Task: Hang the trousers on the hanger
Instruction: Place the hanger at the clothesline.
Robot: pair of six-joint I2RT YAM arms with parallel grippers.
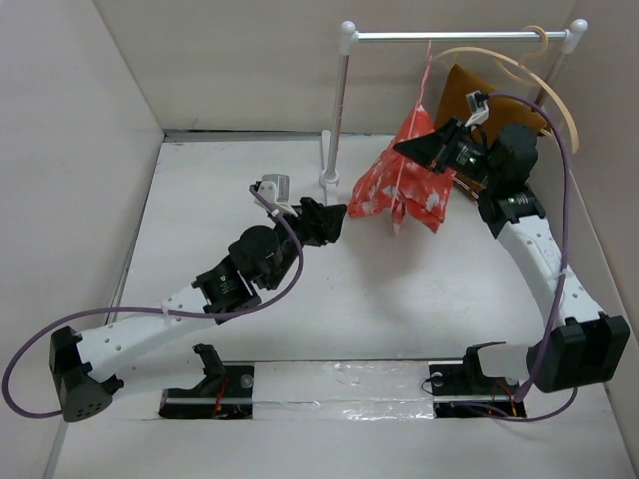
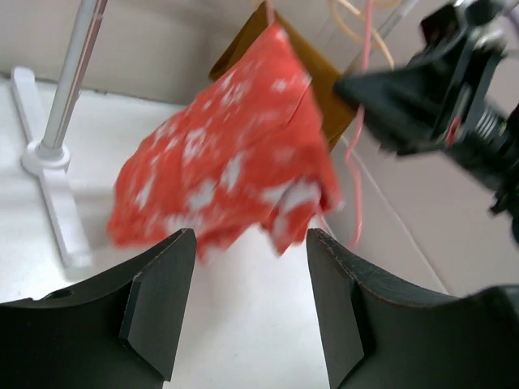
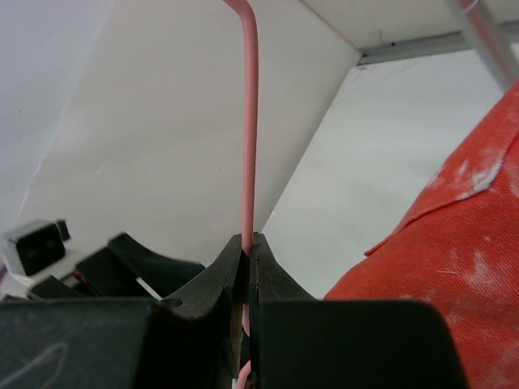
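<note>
The right arm rises from its base with the elbow bent and the wrist turned leftward. Its end effector (image 1: 409, 146) is clenched on the thin pink wire of the hanger (image 3: 252, 121). The hanger hangs from the rail (image 1: 459, 36), with the trousers (image 1: 404, 190) draped over it above the worktop (image 1: 399, 299). The left arm stretches low and diagonally. Its end effector (image 1: 336, 220) is released, jaws spread and empty, aimed at the trousers' lower left edge and near it.

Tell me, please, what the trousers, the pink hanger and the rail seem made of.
The trousers look like soft matte cloth; they drape and crease. The hanger seems thin wire with a smooth pink coating, possibly plastic over metal. The rail is likely metal tube, given its silvery sheen.
</note>
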